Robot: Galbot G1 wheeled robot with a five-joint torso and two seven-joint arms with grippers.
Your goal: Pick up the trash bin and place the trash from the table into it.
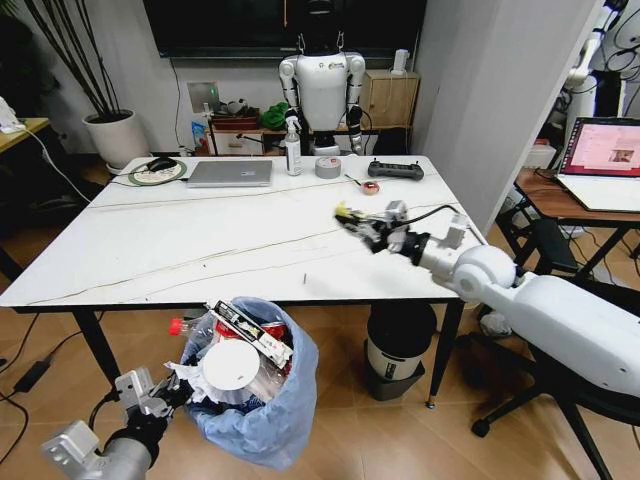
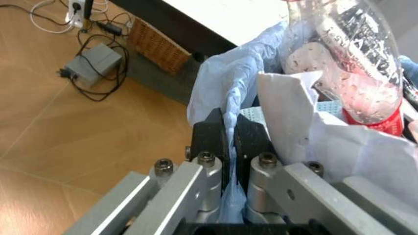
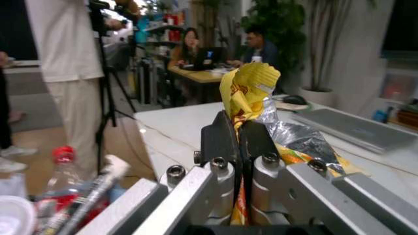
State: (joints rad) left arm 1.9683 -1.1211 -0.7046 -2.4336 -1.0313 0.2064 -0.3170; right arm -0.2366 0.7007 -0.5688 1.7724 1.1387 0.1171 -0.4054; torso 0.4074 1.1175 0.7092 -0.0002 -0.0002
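Observation:
The trash bin (image 1: 262, 415), lined with a light-blue bag, hangs just off the floor at the near edge of the table (image 1: 200, 250). My left gripper (image 1: 178, 393) is shut on its bag rim (image 2: 219, 93); the left wrist view shows the fingers (image 2: 209, 139) pinching the plastic. The bin is heaped with trash: a red-capped bottle (image 2: 356, 68), a white cup (image 1: 231, 366) and tissue (image 2: 294, 117). My right gripper (image 1: 355, 222) hovers over the table's right half, shut on a crumpled yellow wrapper (image 3: 249, 88), above and to the right of the bin.
At the table's far end lie a laptop (image 1: 230, 173), spray bottle (image 1: 292, 145), tape roll (image 1: 328, 167), black controller (image 1: 395, 170) and mouse (image 1: 160, 164). A black-topped bin (image 1: 397, 345) stands under the right side. A wooden desk (image 1: 560, 205) stands to the right.

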